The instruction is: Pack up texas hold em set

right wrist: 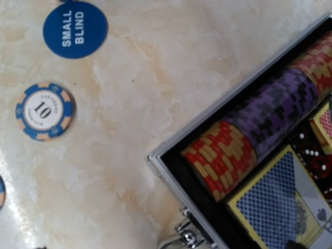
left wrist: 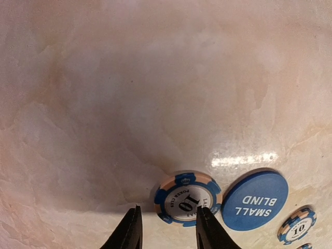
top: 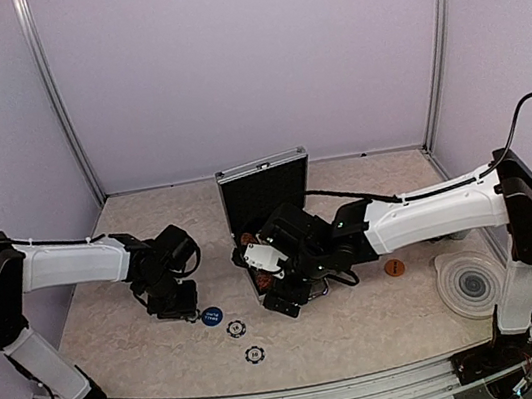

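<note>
Our left gripper (left wrist: 167,232) hangs low over the desk (left wrist: 129,93), its jaws set narrow with a chip partly between them. It is a blue-edged chip marked 10 (left wrist: 184,199), partly covered by one finger (left wrist: 210,234). To the right of that chip sits the blue Small Blind button (left wrist: 255,201), and further right a second 10 chip (left wrist: 296,224). Our right gripper (top: 279,297) hovers with its jaws wide, holding nothing that we can see. It is over the near corner of the open silver case (right wrist: 165,165). Inside the case, red and purple chips (right wrist: 270,109) lie in a row beside a blue card deck (right wrist: 272,205).
</note>
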You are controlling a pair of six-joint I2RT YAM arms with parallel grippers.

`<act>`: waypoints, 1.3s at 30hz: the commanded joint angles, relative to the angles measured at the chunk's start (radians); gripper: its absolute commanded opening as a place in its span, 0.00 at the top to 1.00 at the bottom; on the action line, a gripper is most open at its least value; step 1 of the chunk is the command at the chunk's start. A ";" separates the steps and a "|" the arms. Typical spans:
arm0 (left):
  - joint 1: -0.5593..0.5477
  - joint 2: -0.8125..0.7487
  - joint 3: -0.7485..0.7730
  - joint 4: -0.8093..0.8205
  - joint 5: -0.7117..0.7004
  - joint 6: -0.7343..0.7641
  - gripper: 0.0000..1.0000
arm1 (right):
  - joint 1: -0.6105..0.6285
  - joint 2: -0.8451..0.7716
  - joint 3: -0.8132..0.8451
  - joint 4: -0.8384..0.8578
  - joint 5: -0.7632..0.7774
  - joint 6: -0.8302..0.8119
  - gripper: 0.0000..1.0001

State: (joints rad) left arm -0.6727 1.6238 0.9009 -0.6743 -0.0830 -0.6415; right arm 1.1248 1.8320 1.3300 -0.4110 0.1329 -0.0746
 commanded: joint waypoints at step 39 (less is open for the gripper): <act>-0.019 0.062 -0.038 0.006 0.089 0.069 0.40 | -0.039 -0.020 0.023 0.013 -0.054 0.085 0.01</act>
State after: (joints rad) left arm -0.6682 1.6653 0.9127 -0.6247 -0.0963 -0.5850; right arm 1.0882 1.8084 1.3304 -0.3988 0.0685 0.0158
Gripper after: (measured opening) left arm 0.596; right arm 0.992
